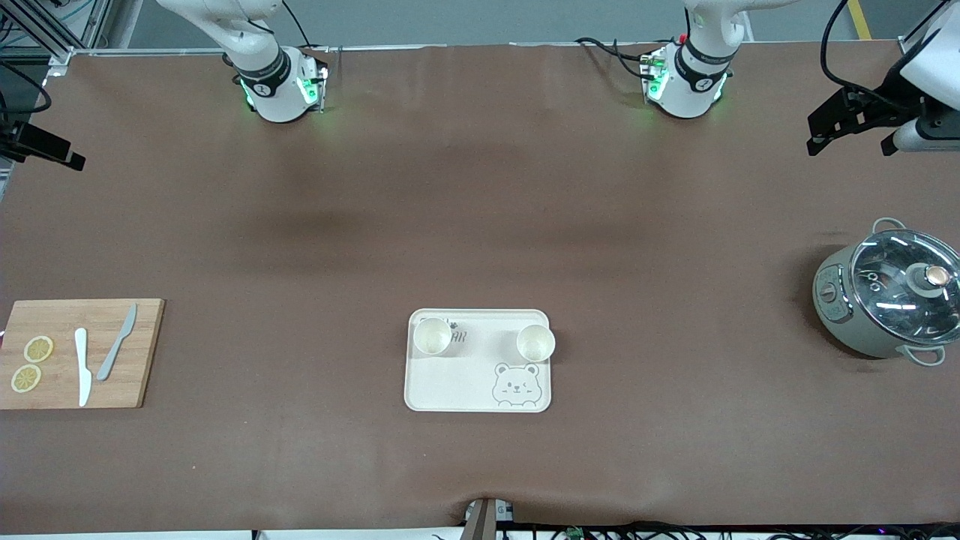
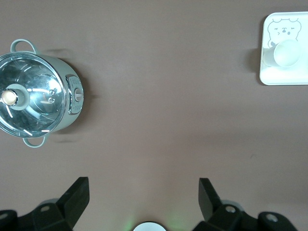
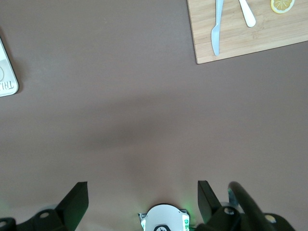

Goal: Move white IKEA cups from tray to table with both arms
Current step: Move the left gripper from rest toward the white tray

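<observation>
**Both cups stand on the bear tray, both arms raised at the worktop's ends**

Two white IKEA cups sit upright and apart on the cream bear tray (image 1: pixel 480 397), which lies on the brown worktop (image 1: pixel 480 225) at about 6 o'clock from the middle of the front view. One cup (image 1: pixel 433 335) stands in the tray's corner toward the right arm's end, farther from the front camera; the other cup (image 1: pixel 535 343) stands at the tray's edge toward the left arm's end, just above the printed bear face (image 1: pixel 516 385). Neither gripper touches them.

The left gripper (image 2: pixel 143 195) hangs over bare worktop at roughly 2 o'clock in the front view, its fingers (image 2: pixel 77 197) spread wide and holding nothing. The grey-green pot with glass lid (image 1: pixel 889 300) rests at about 3 o'clock, at the left arm's end.

The right gripper (image 3: pixel 142 197) hangs at roughly 10 o'clock over bare worktop, its fingers (image 3: pixel 78 198) likewise spread wide and empty. At 8 o'clock lies a wooden cutting board (image 1: pixel 75 315) carrying two lemon slices (image 1: pixel 31 364), a white knife (image 1: pixel 82 367) and a grey knife (image 1: pixel 116 341).
</observation>
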Controlling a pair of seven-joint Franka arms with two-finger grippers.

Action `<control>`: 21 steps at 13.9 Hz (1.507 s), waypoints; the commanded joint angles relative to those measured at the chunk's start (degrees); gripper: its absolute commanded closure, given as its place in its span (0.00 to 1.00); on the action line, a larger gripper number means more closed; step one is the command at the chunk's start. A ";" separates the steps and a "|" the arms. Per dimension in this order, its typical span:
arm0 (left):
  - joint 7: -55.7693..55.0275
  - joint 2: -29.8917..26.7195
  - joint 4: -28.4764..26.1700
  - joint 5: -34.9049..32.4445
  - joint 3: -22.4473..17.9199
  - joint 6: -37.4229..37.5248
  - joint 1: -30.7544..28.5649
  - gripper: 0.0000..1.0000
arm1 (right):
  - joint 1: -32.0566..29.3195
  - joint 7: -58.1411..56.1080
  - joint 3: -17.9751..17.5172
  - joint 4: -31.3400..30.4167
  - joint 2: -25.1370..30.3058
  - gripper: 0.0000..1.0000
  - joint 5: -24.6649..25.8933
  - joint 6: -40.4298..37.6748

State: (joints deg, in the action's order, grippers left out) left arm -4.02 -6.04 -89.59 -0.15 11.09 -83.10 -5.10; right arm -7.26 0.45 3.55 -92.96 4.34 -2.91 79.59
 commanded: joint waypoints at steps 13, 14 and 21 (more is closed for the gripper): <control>0.24 6.39 3.99 -4.59 0.86 0.48 0.27 0.00 | -2.14 -0.72 -0.83 -1.17 1.02 0.00 0.45 -0.05; 0.24 6.39 4.08 -4.59 0.86 0.48 0.27 0.00 | -2.05 -0.72 -0.83 -1.17 1.02 0.00 0.45 -0.05; 0.24 7.27 3.11 -4.42 1.12 -0.48 0.88 0.00 | -2.14 -0.72 -0.83 -1.17 0.94 0.00 0.45 -0.05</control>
State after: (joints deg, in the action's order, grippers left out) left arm -4.02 0.46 -86.89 -3.63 11.81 -83.20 -4.35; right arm -8.13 0.45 3.56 -93.18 4.33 -2.91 79.56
